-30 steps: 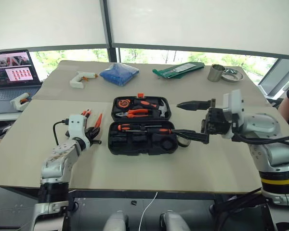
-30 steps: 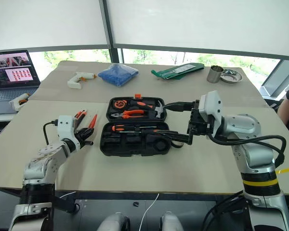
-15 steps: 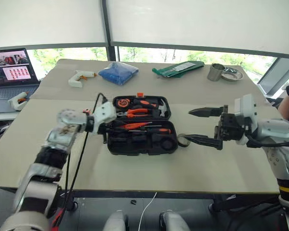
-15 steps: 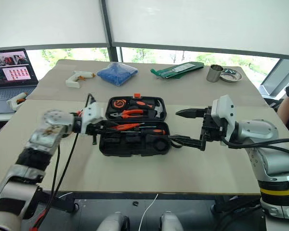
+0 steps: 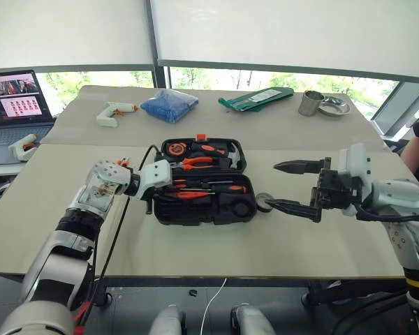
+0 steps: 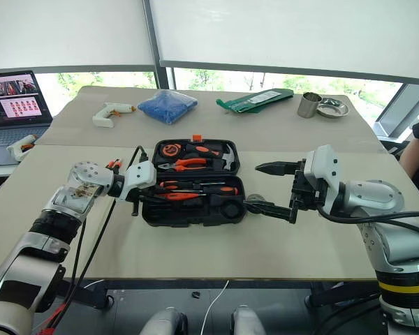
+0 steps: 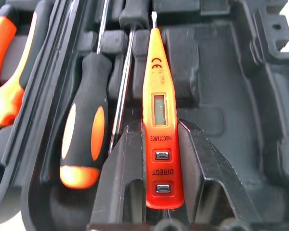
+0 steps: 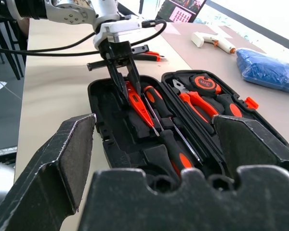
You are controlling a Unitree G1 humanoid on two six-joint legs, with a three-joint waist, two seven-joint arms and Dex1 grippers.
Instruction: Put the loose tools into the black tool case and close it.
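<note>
The black tool case (image 5: 195,218) lies open in the middle of the table, with two screwdrivers (image 5: 220,188) in its near half. My left gripper (image 5: 169,191) reaches over that half from the left and is shut on the slim orange tester screwdriver (image 7: 159,115), which points along the screwdrivers (image 7: 84,139). Other loose tools (image 8: 149,52), orange and black, lie on the table behind the left arm. A small black tape roll (image 5: 263,202) sits just right of the case. My right gripper (image 5: 274,185) hovers by it, open and holding nothing.
The case's far half holds orange-handled pliers (image 5: 195,163) and a tape measure (image 5: 178,149). Along the back of the table lie a white glue gun (image 5: 115,112), a blue bag (image 5: 170,105), a green packet (image 5: 258,99) and a metal cup (image 5: 309,103). A laptop (image 5: 14,98) stands far left.
My left arm swung right from the loose tools to the case, rolling its wrist, with the tester screwdriver in its grip. The right gripper drew back slightly from the case's edge, still open.
</note>
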